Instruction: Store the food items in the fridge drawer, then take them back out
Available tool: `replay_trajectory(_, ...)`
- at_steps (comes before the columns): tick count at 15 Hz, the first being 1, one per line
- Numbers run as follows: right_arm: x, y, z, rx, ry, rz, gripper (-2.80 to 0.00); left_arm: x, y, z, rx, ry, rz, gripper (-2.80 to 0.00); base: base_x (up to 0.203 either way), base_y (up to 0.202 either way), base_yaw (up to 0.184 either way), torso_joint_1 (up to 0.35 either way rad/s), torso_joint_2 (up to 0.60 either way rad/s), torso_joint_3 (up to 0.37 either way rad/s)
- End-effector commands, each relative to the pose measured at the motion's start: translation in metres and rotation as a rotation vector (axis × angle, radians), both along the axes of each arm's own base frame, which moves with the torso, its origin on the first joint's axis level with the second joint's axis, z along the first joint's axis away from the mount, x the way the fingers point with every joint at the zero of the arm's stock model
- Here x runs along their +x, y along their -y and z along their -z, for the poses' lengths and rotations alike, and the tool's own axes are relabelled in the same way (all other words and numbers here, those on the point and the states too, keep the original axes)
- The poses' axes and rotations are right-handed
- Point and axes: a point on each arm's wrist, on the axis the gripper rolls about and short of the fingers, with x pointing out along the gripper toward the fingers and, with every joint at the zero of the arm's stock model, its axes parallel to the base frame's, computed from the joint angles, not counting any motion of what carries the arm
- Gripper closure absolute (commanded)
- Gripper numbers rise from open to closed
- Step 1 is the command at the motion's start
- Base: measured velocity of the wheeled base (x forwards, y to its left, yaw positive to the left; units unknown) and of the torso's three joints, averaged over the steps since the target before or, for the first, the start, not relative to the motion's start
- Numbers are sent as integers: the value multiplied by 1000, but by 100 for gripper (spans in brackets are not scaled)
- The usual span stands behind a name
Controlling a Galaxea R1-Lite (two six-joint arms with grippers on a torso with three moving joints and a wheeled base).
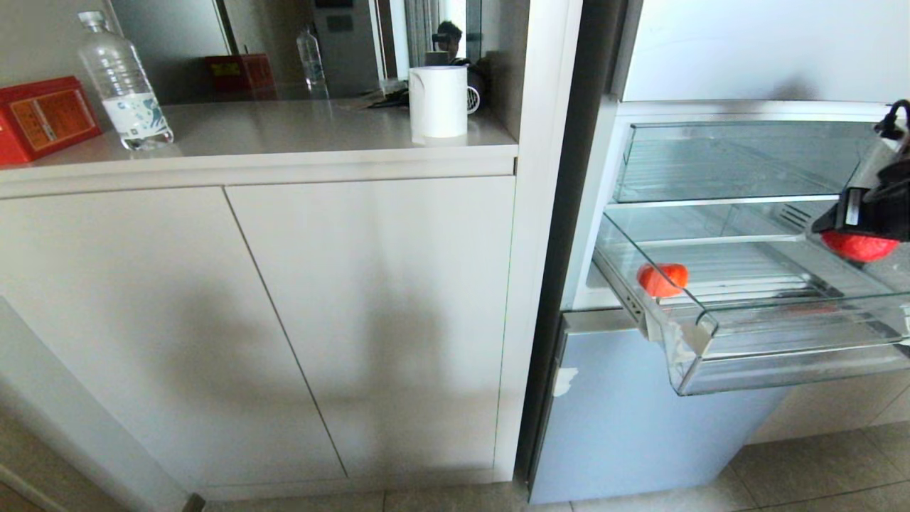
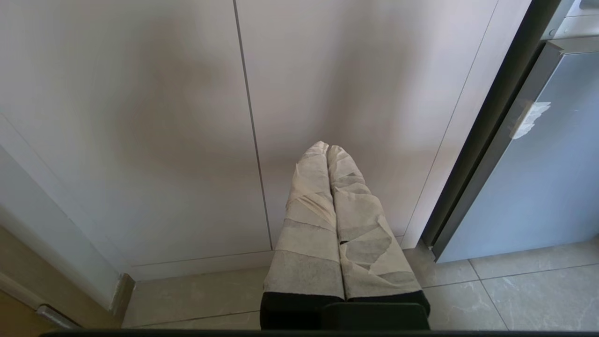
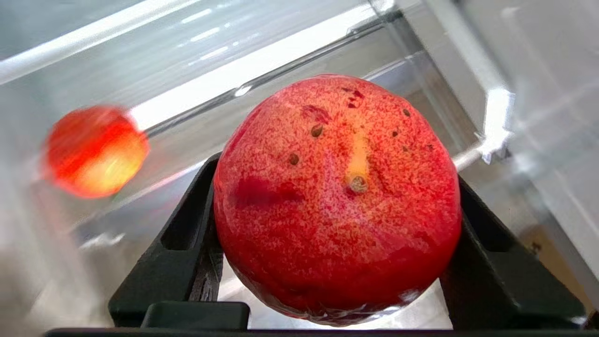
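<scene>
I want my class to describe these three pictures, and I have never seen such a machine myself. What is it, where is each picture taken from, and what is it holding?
This is a wheeled robot with two arms, each ending in a claw. The wide picture comes from a camera on its head: it faces a pale cabinet and an open fridge with a clear drawer pulled out. On the counter stand a water bottle, a red box and a white mug. The other two pictures come from cameras on the wrists. The left claw, wrapped in pale tape, is shut and idle, pointing at the cabinet. The right claw grips a red fruit above the drawer. A second red fruit lies in the drawer.
</scene>
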Motion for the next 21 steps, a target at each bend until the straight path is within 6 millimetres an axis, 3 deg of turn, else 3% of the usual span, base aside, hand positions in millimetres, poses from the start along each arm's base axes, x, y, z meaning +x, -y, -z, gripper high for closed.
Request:
replay_trajectory(1, -72, -18, -30, -35, 108, -16, 0, 0, 0, 0, 0, -2, 0, 0, 0, 0, 0, 0, 0, 0)
replay_trajectory(5, -144, -37, -16, -89, 146, -87, 0, 0, 0, 0, 0, -2, -1, 0, 0, 0, 0, 0, 0, 0)
replay_trajectory(10, -182, -48, 14, -161, 122, -157, 0, 0, 0, 0, 0, -2, -1, 0, 0, 0, 0, 0, 0, 0)
replay_trajectory(15, -223, -56, 30, -200, 217, -138, 0, 0, 0, 0, 0, -2, 0, 0, 1, 5, -157, 2, 3, 4)
replay_trajectory(18, -229, -45, 27, -226, 247, -6, 0, 0, 0, 0, 0, -2, -1, 0, 0, 7, -175, 0, 5, 2)
replay_trajectory(21, -219, -26, 28, -210, 254, 46, 0, 0, 0, 0, 0, -2, 0, 0, -1, 8, -175, 2, 4, 4)
